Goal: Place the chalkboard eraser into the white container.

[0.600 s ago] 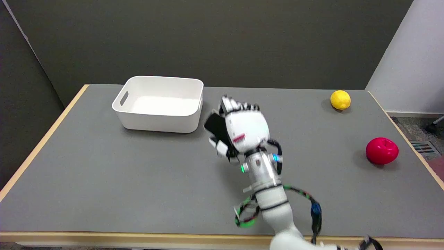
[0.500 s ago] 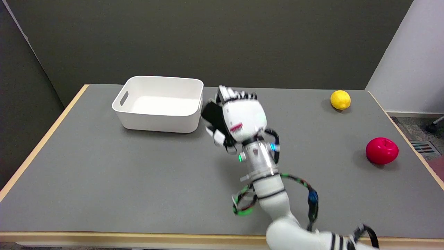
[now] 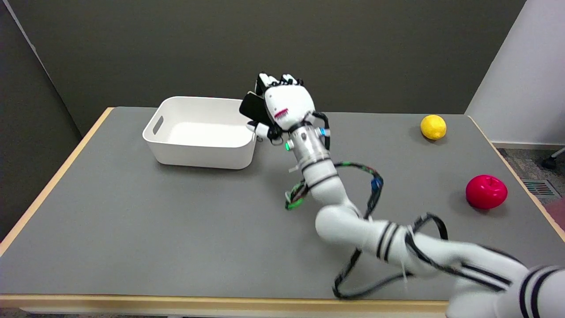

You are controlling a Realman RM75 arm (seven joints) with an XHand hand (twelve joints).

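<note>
Your right hand (image 3: 286, 106) has its fingers wrapped around the black chalkboard eraser (image 3: 252, 107) and holds it up in the air, right by the far-right corner of the white container (image 3: 201, 152). The eraser looks small, light and a bit soft, so it should not break. Keep hold of its long sides.

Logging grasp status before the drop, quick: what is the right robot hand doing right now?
Right robot hand: closed around the black chalkboard eraser, held in the air at the right rim of the white container.
</note>
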